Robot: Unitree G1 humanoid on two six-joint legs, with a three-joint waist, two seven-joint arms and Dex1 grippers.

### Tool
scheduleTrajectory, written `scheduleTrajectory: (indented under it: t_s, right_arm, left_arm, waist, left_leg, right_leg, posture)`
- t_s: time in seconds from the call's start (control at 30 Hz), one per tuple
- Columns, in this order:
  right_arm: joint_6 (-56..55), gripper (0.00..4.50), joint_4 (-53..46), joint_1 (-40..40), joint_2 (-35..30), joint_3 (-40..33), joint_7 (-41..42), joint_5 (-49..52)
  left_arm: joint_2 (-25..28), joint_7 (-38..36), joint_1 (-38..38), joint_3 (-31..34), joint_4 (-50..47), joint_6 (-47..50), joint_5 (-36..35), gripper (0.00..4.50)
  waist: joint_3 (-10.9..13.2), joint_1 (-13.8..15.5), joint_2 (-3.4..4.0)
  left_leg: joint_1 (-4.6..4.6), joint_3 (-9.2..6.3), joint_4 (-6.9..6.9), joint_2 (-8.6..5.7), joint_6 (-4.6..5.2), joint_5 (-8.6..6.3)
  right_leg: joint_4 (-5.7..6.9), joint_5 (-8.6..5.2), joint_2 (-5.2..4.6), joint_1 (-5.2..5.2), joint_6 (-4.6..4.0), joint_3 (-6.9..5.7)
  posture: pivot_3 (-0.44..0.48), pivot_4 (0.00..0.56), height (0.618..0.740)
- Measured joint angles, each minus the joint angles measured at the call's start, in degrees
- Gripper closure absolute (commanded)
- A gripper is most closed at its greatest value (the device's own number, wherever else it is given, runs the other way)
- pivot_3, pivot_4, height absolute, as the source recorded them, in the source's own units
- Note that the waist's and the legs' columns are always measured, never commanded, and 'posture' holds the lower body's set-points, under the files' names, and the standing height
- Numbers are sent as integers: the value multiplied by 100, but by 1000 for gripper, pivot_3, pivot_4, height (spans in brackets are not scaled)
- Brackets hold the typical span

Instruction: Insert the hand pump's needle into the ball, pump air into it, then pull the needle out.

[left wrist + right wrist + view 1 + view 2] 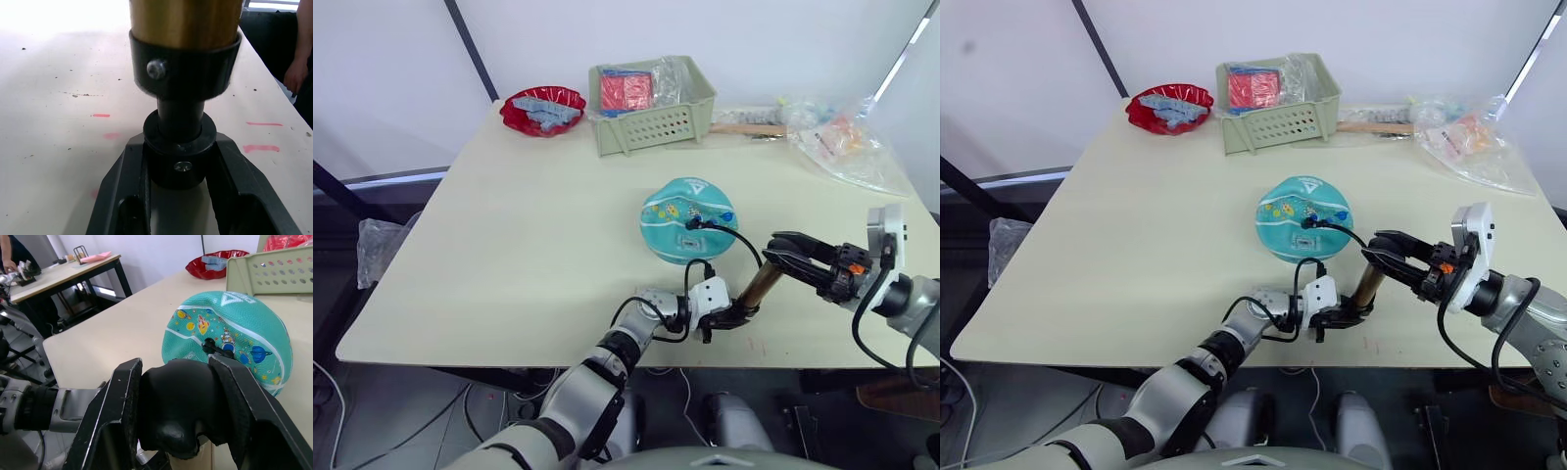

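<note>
Tabletop (529, 235): both arms gripping hand pump (759, 285).

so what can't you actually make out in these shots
- The needle's metal pin: where the hose fitting meets the ball, too small to see how deep it sits.
- The pump handle: right wrist view, wrapped by the right gripper.
- Basket contents: head views, behind its wall and clear plastic.

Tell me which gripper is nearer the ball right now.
Left, I'd judge. The right gripper holds the hand pump handle high above the table; the left gripper clamps the pump's base low down, nearer the ball.
</note>
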Motion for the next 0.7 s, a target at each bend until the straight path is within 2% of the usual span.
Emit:
scheduleTrajectory:
  t_s: [0.03,0.13,0.27,0.7]
  right_arm:
    - [213,2854,144,-285,-459,-410,177,392]
    - [510,2854,210,-728,-875,-930,271,1022]
    - [718,2854,371,-1017,-1008,-1111,221,1361]
    - [1024,2854,490,-1080,-1027,-1277,134,1575]
  left_arm:
    - [-25,97,-52,1,16,-13,0,3466]
    - [-11,275,-153,-2,41,-20,61,3466]
    - [-15,316,-147,-10,65,-39,107,3466]
    - [-4,77,-103,56,32,-39,103,3466]
  waist:
    - [30,1,10]
    - [54,-6,-28]
    - [58,0,-33]
    - [61,-5,-37]
  left_leg:
    - [-2,3,0,-7,7,4]
    - [-5,-16,-7,6,6,3]
    - [-10,-18,-15,9,12,-2]
    - [-9,-9,-13,8,13,-2]
  right_leg:
    - [0,5,-6,-3,7,5]
    - [-1,3,19,-4,0,-9]
    - [-4,2,21,-6,-1,-8]
    - [-7,2,6,-6,-1,-8]
  posture:
    - [0,150,738]
    - [0,150,738]
    - [0,150,738]
    - [0,150,738]
